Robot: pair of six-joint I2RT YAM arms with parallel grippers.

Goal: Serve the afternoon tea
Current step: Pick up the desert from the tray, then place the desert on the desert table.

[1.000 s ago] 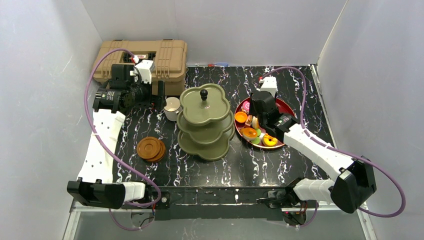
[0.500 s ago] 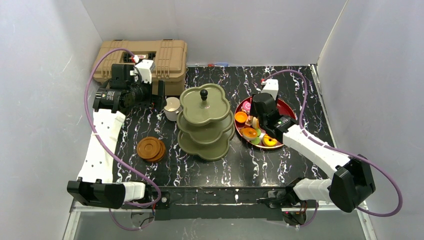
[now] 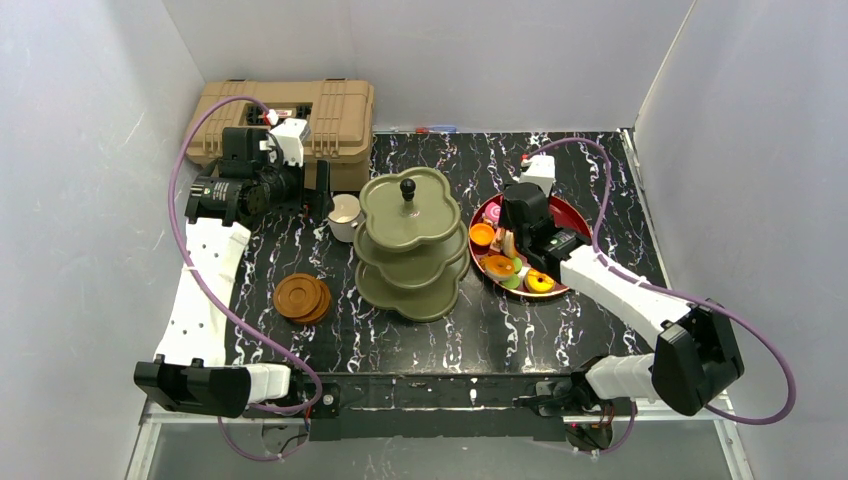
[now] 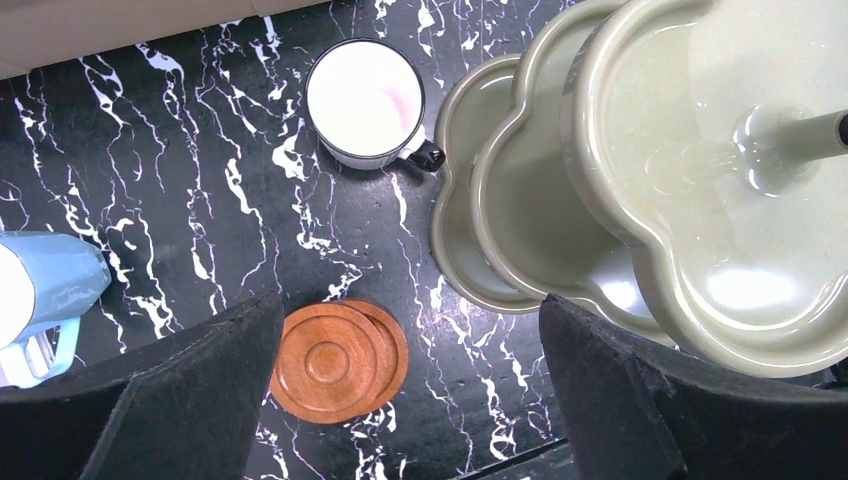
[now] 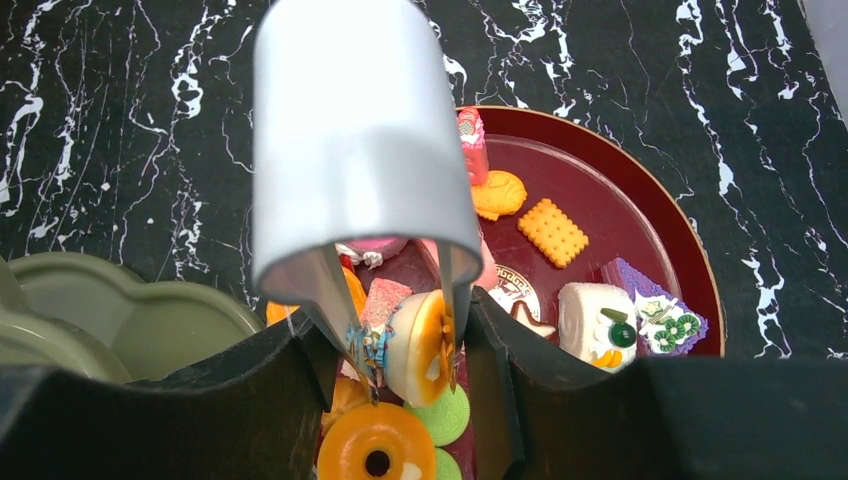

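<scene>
The olive-green three-tier stand (image 3: 410,245) sits in the middle of the black marbled counter (image 3: 560,330), its black knob (image 3: 407,187) upright on top. Just to its left is the white mug (image 4: 365,102), standing mouth up with its handle turned toward the lowest tier. Nearer the arms, two round brown saucers (image 4: 335,360) lie overlapping, apart from both mug and stand. The white-and-blue cup (image 4: 45,290) shows only at the left edge of the left wrist view. A tan toolbox (image 3: 290,115) fills the far left corner.

The left claw (image 4: 405,310) hovers above the counter between the toolbox and the mug – jaws spread wide, nothing between them.

The toy pastries lie on a round dark-red plate (image 5: 640,230) just right of the stand. Among them are a square biscuit (image 5: 553,230), a fish-shaped cake (image 5: 497,195), a white roll with green trim (image 5: 595,325) and an orange ring (image 5: 377,455). The right claw (image 5: 405,330) is down over the plate's left side. Its jaws are drawn in on a pair of tongs, and a cream-and-orange pastry (image 5: 425,350) stands on edge between the tongs' tips. Whether it is clear of the plate cannot be told.
</scene>
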